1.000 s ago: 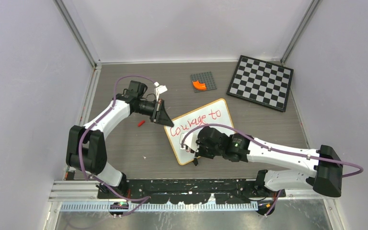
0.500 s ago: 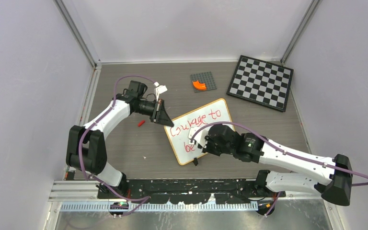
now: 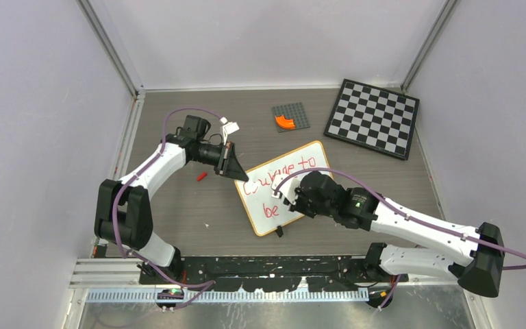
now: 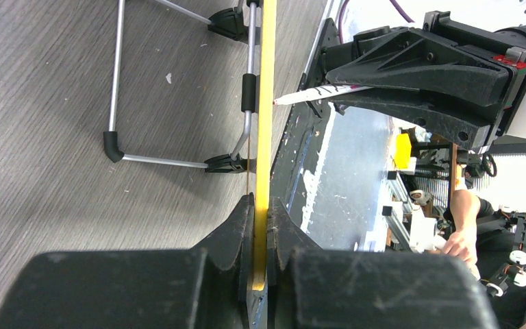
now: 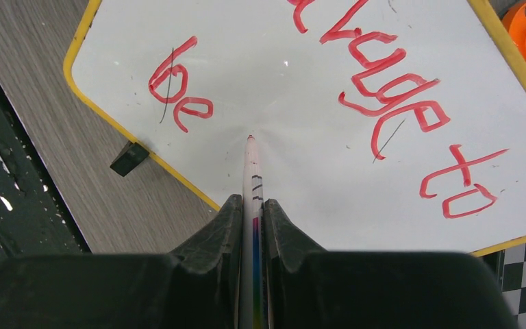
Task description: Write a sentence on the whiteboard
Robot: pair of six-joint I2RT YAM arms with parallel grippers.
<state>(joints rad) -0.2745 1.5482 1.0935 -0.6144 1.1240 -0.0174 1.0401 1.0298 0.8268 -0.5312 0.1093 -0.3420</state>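
Observation:
The whiteboard (image 3: 317, 159) with its orange frame stands tilted on the table. Red lettering (image 3: 300, 166) on it reads "Courage to", with "be" (image 3: 271, 210) below it. My left gripper (image 3: 237, 172) is shut on the board's left edge; the left wrist view shows the yellow-orange frame (image 4: 267, 103) clamped between the jaws of that gripper (image 4: 261, 205). My right gripper (image 3: 285, 197) is shut on a white marker (image 5: 251, 171). The marker's red tip rests on the board to the right of "be" (image 5: 178, 89).
A black-and-white chequered board (image 3: 373, 118) lies at the back right. A grey studded plate (image 3: 300, 112) with an orange piece (image 3: 285, 122) lies behind the whiteboard. A small red cap (image 3: 202, 176) lies left of the board. One black foot (image 5: 129, 157) shows at the board's near edge.
My right gripper has moved with the marker from the board's lower left corner up and to the right. The word "be" now shows. The left arm has not moved.

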